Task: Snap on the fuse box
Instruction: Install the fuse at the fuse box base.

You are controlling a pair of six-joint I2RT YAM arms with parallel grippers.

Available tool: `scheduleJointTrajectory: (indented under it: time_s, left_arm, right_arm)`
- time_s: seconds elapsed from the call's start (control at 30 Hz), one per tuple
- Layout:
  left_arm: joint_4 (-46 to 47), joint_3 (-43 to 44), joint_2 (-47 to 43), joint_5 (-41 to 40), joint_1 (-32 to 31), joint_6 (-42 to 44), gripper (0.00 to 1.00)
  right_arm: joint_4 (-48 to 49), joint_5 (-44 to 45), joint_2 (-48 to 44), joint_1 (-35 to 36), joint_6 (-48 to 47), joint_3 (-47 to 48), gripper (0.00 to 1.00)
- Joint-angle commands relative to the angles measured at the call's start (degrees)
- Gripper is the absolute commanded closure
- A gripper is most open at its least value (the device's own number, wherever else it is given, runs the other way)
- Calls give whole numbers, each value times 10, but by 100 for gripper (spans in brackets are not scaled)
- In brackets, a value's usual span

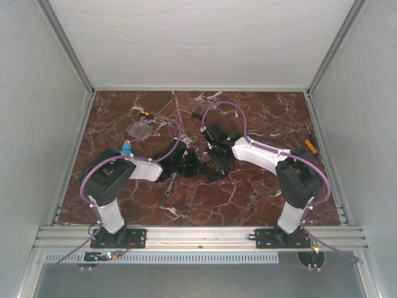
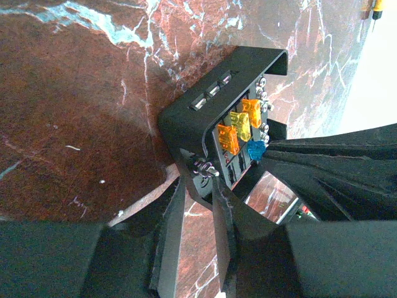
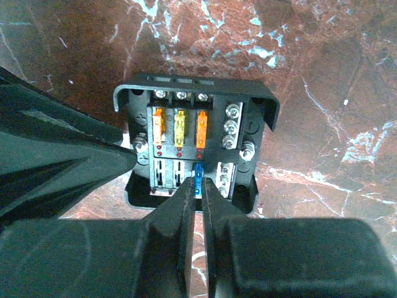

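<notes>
Both arms reach in from the near edge of the red-brown marbled surface (image 1: 248,192) and meet at its middle. The left gripper (image 2: 198,189) has its jaws narrowly parted and clamped on the near corner edge of the small black squarish plastic fuse box (image 3: 192,99), which sits on the surface between the two grippers with its open face up. The right gripper (image 3: 197,186) comes in from the opposite side; its jaws are all but closed, pinching a small blue blade fuse (image 2: 255,149) in the lower row of the box. In the upper row stand three fuses, two orange and one yellow (image 3: 180,130). Beyond the grippers, to the far left, a flat clear plastic cover (image 1: 141,129) lies well apart from the box. A yellow-and-black-handled screwdriver (image 1: 310,146) lies near the right wall.
</notes>
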Motion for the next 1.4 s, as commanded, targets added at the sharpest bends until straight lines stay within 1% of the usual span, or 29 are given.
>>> scheduleJointTrajectory:
  time_s: [0.0,0.03,0.1,0.4,0.63,0.77,0.93,1.13,1.37]
  left_arm:
    - [-7,0,-3,-9,2,2,76]
    - [-6,0,-3,-9,2,2,76]
    - [-7,0,-4,-8,2,2,76]
    - [-5,0,-4,-8,2,1,76]
    - [-5,0,-3,-8,2,0,76]
    - [-5,0,-3,-8,2,1,76]
    - [-6,2,-2,-8,3,1,76]
    - [-6,3,-1,-7,2,1,76]
    - [-6,1,-5,-9,2,1,77]
  right_arm:
    - [-20,-15,21,-3,2,22,95]
    - [-25,-15,24,-3,2,21,96]
    - [-37,-18,26,-3,1,21,100]
    - [-81,-34,42,5,-12,-4,100]
    - [-96,-44,63,20,-14,-28,100]
    - [-105,-17,77,19,-11,-40,100]
    - [-109,-14,73,14,-9,-50,100]
    - [-112,-41,60,28,-9,-52,100]
    - [-121,-39,66,31,-6,-58,100]
